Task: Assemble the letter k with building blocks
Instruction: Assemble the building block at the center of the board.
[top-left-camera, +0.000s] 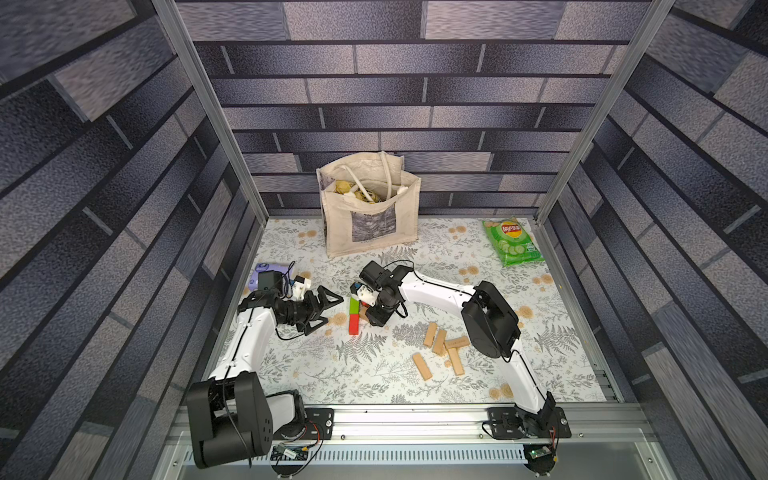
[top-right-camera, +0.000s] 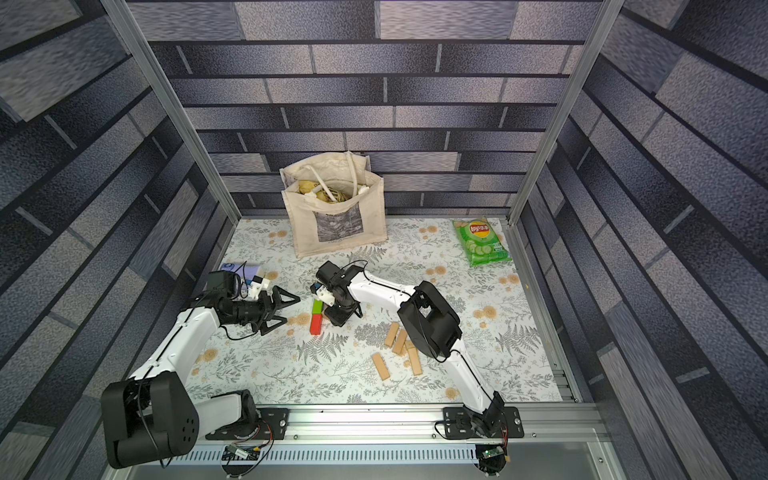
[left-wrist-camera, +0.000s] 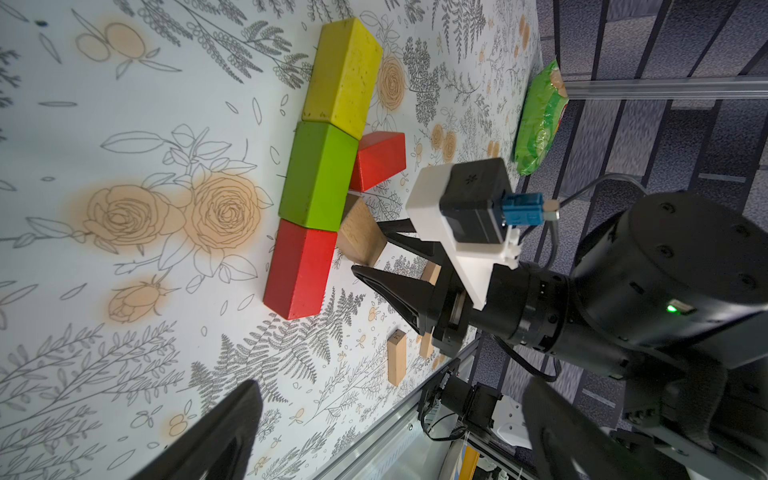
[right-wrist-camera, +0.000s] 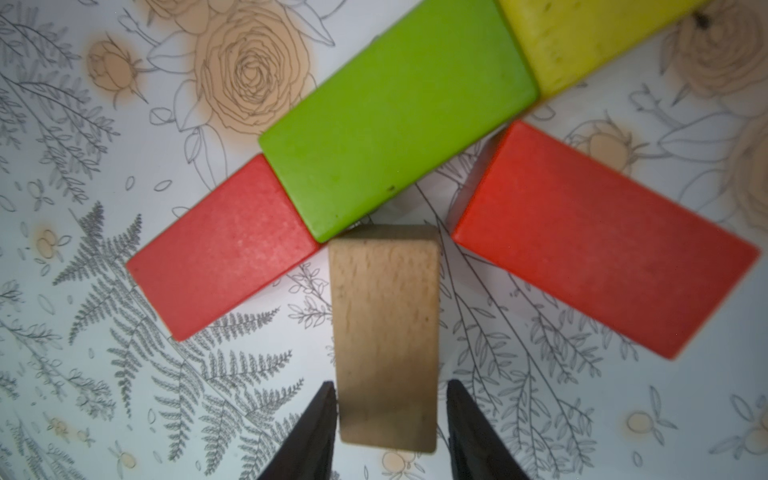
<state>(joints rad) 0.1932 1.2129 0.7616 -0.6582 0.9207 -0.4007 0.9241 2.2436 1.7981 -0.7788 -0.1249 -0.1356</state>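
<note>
Right gripper (right-wrist-camera: 390, 383) pinches the plain tan wooden brick (right-wrist-camera: 384, 332), lower centre. Release gently with its end touching the green painted brick (right-wrist-camera: 395, 112). Left gripper (top-left-camera: 334, 309) gapes empty

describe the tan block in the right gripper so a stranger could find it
From the canvas bag at the back, come forward to the coloured row. The tan block is pinched by the right gripper, its end at the green block's corner. The other tan blocks lie loose.
</note>
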